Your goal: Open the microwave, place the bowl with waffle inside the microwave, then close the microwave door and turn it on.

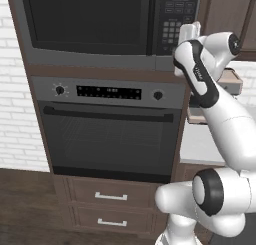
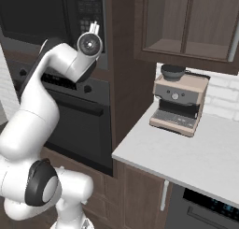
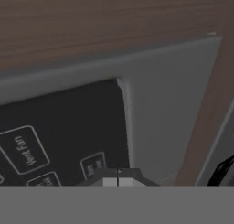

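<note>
Where the microwave (image 1: 100,26) sits built into brown wood casing above the wall oven (image 1: 110,129), its microwave door (image 1: 85,21) lies shut, flush with the grey frame. Keypad panel (image 1: 176,21): black, flat, pale-outlined buttons, on the microwave's right, bordered by grey trim and wood. Gripper (image 2: 94,28): raised directly before that keypad, at or very near its surface; jaw spread cannot be told. Right of the microwave: pale counter (image 2: 196,153), beige espresso machine (image 2: 179,104).
</note>
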Controlling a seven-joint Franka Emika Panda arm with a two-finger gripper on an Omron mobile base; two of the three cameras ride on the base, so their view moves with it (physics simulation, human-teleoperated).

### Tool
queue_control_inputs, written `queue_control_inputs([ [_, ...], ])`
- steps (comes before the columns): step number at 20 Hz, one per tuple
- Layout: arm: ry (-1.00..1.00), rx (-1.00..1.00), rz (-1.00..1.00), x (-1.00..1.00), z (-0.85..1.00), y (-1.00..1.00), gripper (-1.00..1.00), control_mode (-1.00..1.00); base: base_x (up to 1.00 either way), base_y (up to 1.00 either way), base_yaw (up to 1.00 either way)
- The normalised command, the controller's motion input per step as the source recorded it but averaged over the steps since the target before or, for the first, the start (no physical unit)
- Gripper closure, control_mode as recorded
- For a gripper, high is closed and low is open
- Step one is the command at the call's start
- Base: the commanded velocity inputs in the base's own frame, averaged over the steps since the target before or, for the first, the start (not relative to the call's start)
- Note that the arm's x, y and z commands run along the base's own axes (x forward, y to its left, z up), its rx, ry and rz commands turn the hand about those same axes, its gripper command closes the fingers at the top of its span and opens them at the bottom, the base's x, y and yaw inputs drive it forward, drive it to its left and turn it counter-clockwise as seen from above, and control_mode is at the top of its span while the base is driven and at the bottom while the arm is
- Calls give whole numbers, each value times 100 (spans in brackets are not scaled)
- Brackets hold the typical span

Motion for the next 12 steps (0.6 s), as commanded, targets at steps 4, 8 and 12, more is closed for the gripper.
queue_control_inputs([
  [4, -6, 0, 0, 38, 1, 0, 100, -100, 0, 0, 0],
  [8, -4, 0, 0, 64, 3, 0, 100, -100, 0, 0, 0],
  [12, -2, 0, 0, 100, 16, 0, 100, -100, 0, 0, 0],
])
